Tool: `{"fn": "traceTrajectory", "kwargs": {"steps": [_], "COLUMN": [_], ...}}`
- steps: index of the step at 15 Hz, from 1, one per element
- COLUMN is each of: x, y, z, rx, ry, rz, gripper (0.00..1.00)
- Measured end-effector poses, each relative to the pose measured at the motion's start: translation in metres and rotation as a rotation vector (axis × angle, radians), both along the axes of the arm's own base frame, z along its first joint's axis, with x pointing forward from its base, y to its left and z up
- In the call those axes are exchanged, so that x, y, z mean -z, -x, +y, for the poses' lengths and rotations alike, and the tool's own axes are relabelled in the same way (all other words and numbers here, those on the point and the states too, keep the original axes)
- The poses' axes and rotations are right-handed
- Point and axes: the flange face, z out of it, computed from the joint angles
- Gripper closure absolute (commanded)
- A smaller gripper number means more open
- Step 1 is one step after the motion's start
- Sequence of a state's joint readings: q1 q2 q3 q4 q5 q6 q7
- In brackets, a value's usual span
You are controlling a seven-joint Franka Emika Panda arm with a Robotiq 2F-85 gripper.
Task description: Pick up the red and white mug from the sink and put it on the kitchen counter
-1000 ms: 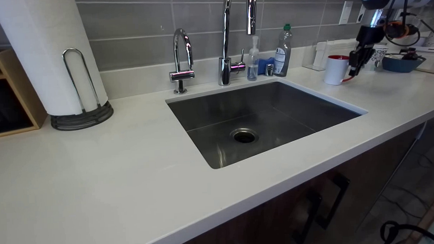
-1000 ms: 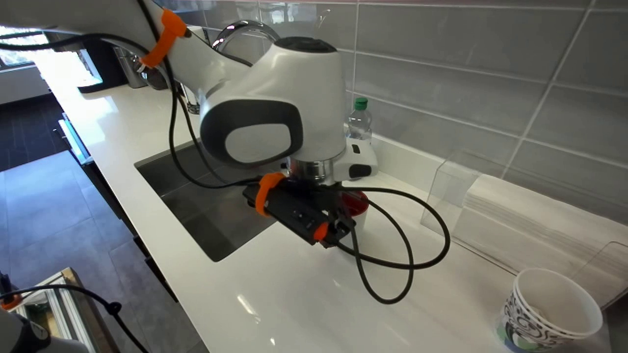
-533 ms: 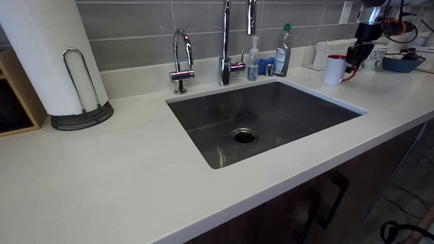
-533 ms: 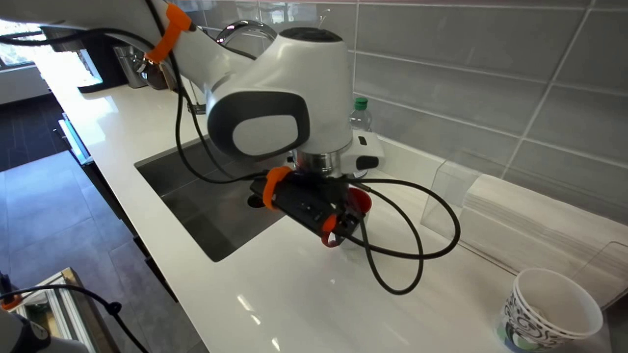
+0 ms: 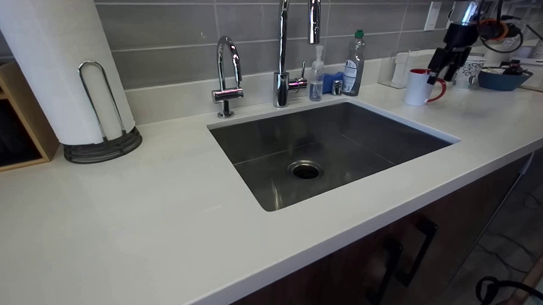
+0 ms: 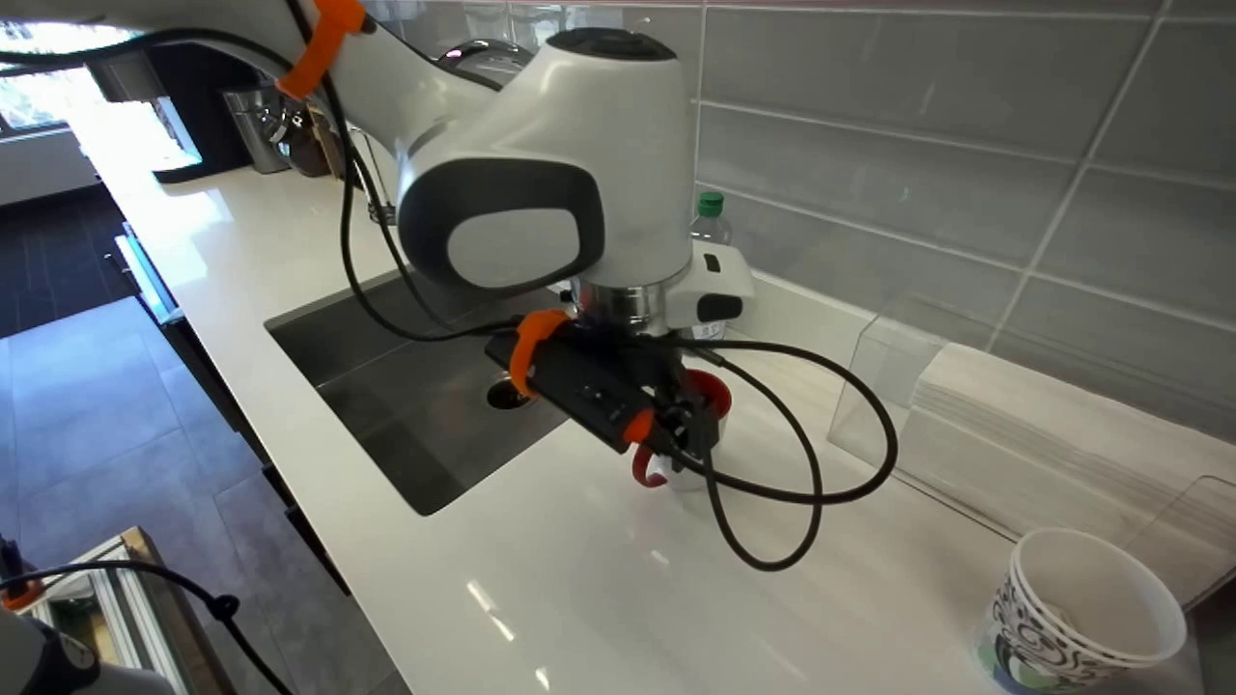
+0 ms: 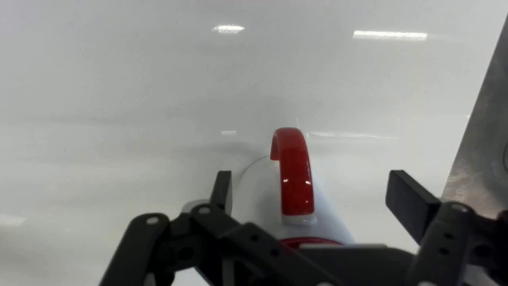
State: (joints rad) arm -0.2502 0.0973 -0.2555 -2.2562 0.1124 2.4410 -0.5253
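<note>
Red and white mug (image 5: pixel 416 91): in an exterior view, upright on the white counter (image 5: pixel 165 210), just beside the sink (image 5: pixel 266 137) and outside it; rim and handle (image 5: pixel 444 88) partly covered by the gripper (image 5: pixel 440 79); contents cannot be told.
Gripper, same view: at the handle side, pointing down, fingers (image 5: pixel 435 70) parted; contact with the mug uncertain.
Faucet (image 5: pixel 282 53): chrome, arch cut off by the upper edge.
Paper towel roll (image 5: pixel 61 78): top cut off.
Pump bottle (image 5: pixel 315 85): behind the sink, bluish liquid within.
Green-capped bottle (image 5: pixel 356 61): label too small to read.
Blue bowl (image 5: pixel 497 82): dark items at its rim, inside or behind it, cannot be told.
Black housing (image 6: pixel 584 391): in an exterior view, screens most of the gripper and mug, along with cables (image 6: pixel 874 410) and arm (image 6: pixel 618 164); finger state unreadable there; red mug interior and a curve of handle show.
Paper cups (image 6: pixel 1038 642): nested, patterned, in the lower corner; small pale scrap inside, indistinct.
Clear holder (image 6: pixel 869 381): white sheets (image 6: pixel 1024 415) stacked inside; one end cut off at the right edge.
Fingers, wrist view: spread wide, released, one on either side of the handle, a gap showing on each side.
Mug, wrist view: body largely behind the gripper linkage; a sliver of red rim visible.
Sink, wrist view: grey strip, cut off at the right edge.
</note>
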Motion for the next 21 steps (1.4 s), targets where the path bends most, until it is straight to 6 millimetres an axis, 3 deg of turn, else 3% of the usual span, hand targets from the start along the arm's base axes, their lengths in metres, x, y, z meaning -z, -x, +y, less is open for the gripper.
{"fn": "traceTrajectory", "kwargs": {"steps": [6, 11, 15, 21], "x": [-0.035, -0.061, -0.087, -0.136], "y": [0.028, 0.057, 0.072, 0.096], "z": [0.008, 0.040, 0.089, 0.188], "rx": [0.072, 0.128, 0.151, 0.157], "ry": [-0.042, -0.058, -0.046, -0.017], "rz": [-0.012, -0.046, -0.049, -0.019], "gripper": [0.00, 0.00, 0.00, 0.00]}}
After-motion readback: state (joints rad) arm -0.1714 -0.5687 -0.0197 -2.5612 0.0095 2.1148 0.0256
